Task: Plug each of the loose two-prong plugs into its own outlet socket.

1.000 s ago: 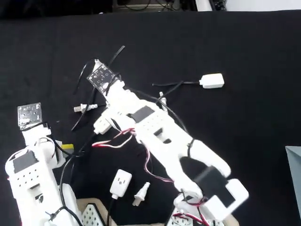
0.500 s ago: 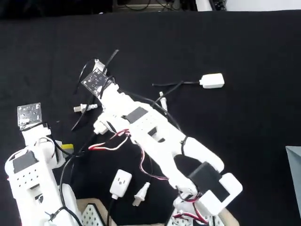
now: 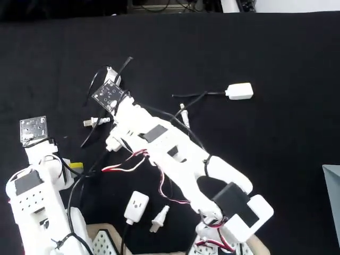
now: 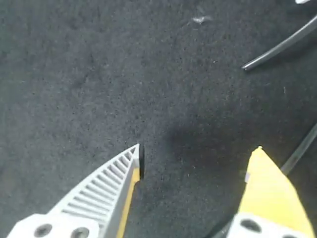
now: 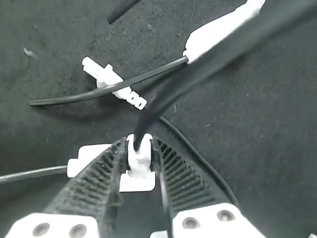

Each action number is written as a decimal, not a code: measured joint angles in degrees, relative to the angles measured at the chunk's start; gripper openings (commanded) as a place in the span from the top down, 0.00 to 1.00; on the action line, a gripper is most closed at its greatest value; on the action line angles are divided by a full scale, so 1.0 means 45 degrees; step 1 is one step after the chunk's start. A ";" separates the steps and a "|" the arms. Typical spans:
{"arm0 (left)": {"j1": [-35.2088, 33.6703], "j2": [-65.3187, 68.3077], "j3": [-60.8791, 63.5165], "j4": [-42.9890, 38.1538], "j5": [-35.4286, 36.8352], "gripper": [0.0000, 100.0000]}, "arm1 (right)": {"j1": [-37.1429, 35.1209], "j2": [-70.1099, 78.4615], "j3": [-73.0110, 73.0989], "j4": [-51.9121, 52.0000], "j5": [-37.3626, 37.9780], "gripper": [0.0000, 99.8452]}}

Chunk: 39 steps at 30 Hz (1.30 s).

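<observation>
Right arm stretched slantwise, bent low at the wrist, pincer [image 5: 138,147] pressed on a plug [image 5: 139,159] at its cord end. Just beyond the tips, another plug [image 5: 115,83], lying loose. Left pincer [image 4: 197,149] spread wide, over bare cloth [image 4: 99,74].

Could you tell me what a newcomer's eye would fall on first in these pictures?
The white right arm stretches diagonally across the black cloth table, with the right gripper shut on a small white plug on a black cable. A white rectangular outlet socket lies apart at the far right. The left gripper hangs open above bare cloth at the near left.
</observation>
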 measured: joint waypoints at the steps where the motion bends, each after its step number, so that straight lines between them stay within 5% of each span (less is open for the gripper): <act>1: 0.0000 0.0000 0.0000 0.0000 0.0000 0.66 | 0.0000 0.0000 0.0078 0.0000 0.0020 0.99; 39: 0.0000 0.0000 0.0000 0.0000 0.0000 0.66 | 0.0234 -0.0039 0.0703 0.0293 -0.0645 0.99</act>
